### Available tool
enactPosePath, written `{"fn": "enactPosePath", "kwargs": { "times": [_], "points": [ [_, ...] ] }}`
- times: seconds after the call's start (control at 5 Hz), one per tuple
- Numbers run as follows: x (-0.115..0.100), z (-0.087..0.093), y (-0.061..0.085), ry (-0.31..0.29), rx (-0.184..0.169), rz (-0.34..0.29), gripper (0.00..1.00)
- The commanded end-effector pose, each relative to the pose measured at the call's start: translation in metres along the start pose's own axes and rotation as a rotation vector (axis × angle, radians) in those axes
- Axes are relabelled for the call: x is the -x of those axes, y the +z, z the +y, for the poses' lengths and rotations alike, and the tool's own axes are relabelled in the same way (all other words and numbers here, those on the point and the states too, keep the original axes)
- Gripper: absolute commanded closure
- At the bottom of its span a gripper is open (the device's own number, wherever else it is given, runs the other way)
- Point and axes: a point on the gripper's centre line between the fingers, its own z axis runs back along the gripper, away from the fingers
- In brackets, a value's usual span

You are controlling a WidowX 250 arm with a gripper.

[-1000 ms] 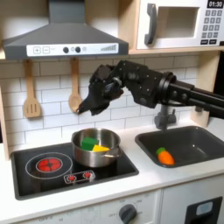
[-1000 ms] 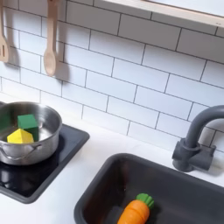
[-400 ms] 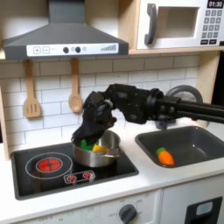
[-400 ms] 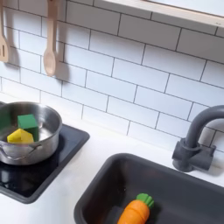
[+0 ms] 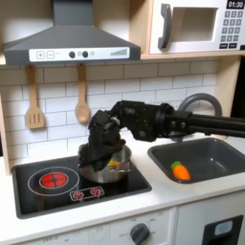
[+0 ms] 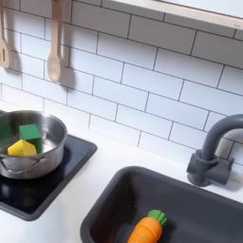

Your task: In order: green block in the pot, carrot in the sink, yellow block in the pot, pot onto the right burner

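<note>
Step in hand: the last one, by my reckoning, since both blocks lie in the pot (image 6: 28, 142) and the carrot (image 6: 145, 229) lies in the sink (image 6: 109, 204).
Blocks: in the second exterior view the green block (image 6: 30, 133) sits at about twelve o'clock inside the pot, the yellow block (image 6: 21, 147) touching it at about seven.
Pot: on the cooktop (image 5: 43, 192), over the ring at three o'clock from the bare red burner (image 5: 53, 178) in the first exterior view.
Gripper: the gripper (image 5: 99, 151) is low over the pot's rim in the first exterior view (dark against dark, so I cannot tell whether its fingers stand apart or together).
Next move: it calls for a firm purchase on the rim and a level push across the glass, so the blocks stay put.
</note>
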Motion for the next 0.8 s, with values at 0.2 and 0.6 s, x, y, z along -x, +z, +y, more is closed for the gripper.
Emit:
{"fn": "enactPosePath", "kwargs": {
  "times": [0.2,0.6],
  "points": [
    [0.016,0.011,-0.027,0.022,-0.028,0.094,1.00],
    [0.016,0.003,-0.033,0.003,-0.012,0.096,1.00]
  ]
}}
